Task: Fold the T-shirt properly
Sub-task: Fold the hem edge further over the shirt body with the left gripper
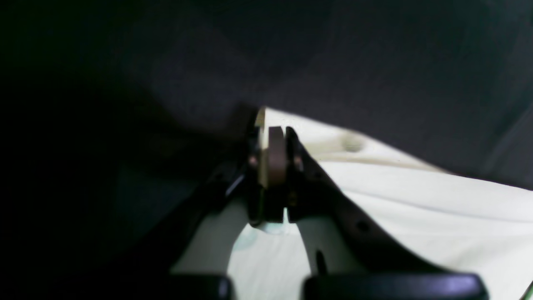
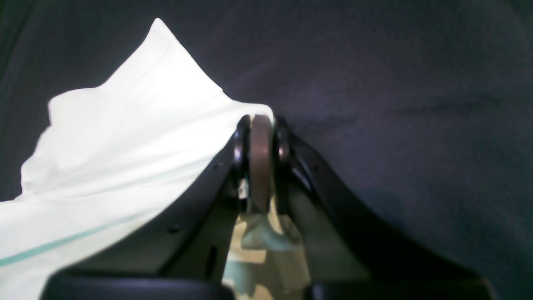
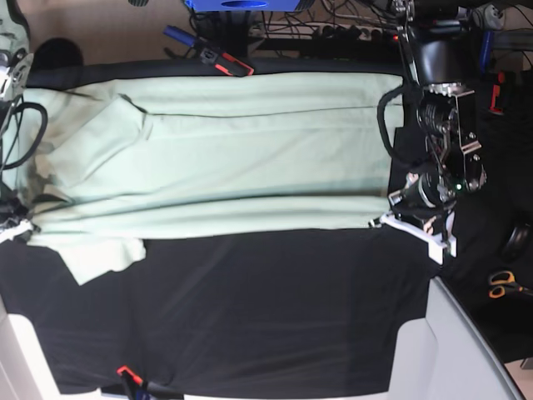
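The pale mint-green T-shirt [image 3: 225, 158] lies spread sideways on the black table cloth [image 3: 250, 308], with its near long edge folded over and one sleeve [image 3: 102, 258] sticking out at the lower left. My left gripper [image 3: 390, 219] is shut on the shirt's near right corner; in the left wrist view its fingertips [image 1: 275, 139] pinch the cloth [image 1: 416, 200]. My right gripper [image 3: 12, 229] sits at the left edge of the base view. In the right wrist view it [image 2: 261, 125] is shut on a fold of the shirt [image 2: 125, 137].
Orange-handled scissors [image 3: 504, 285] lie at the right. Red and blue tools [image 3: 218, 58] and cables lie past the far table edge. A white surface [image 3: 454, 350] stands at the lower right. A red clip [image 3: 127, 374] sits on the near edge.
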